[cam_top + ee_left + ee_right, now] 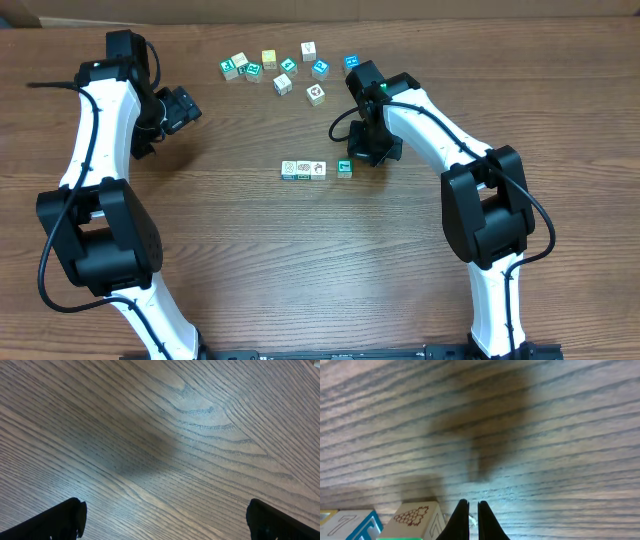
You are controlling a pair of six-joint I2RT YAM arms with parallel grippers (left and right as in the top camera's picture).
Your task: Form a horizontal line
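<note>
The wooden desk (250,240) carries the row (303,169) of three white cubes near its middle, and a teal cube (344,168) just beside its right end. Your right hand (470,519) is pressed together, empty, near that cube. Your left hand (165,517) stands wide apart.

Bright, even light from above on the table (250,230), w/ only faint shadows on it. Wrist cams: soft dark shadow patch on table, grain slightly blurry in the right one only.
</note>
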